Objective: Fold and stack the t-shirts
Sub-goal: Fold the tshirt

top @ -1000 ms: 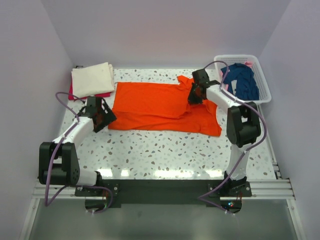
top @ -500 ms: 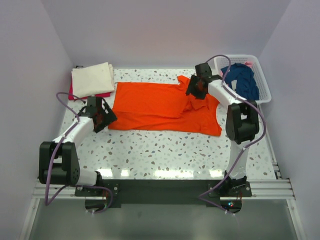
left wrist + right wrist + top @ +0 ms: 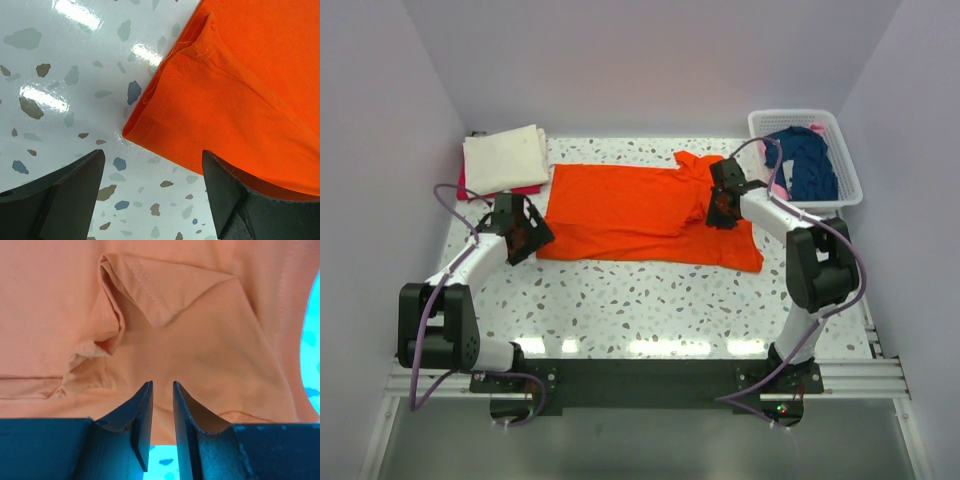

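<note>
Orange cloth fills the middle of the frame: your orange t-shirt lies spread on the worktop, its right end rumpled. Your left tool hovers at the shirt's lower-left corner, jaws wide apart, holding nothing. Your right tool sits over the rumpled folds, jaws almost closed with nothing pinched. Upper left, the cream t-shirt lies folded on the red one; upper right, the navy one is in the basket.

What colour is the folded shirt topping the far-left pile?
Cream; the folded shirt shows best in the top external view.
</note>
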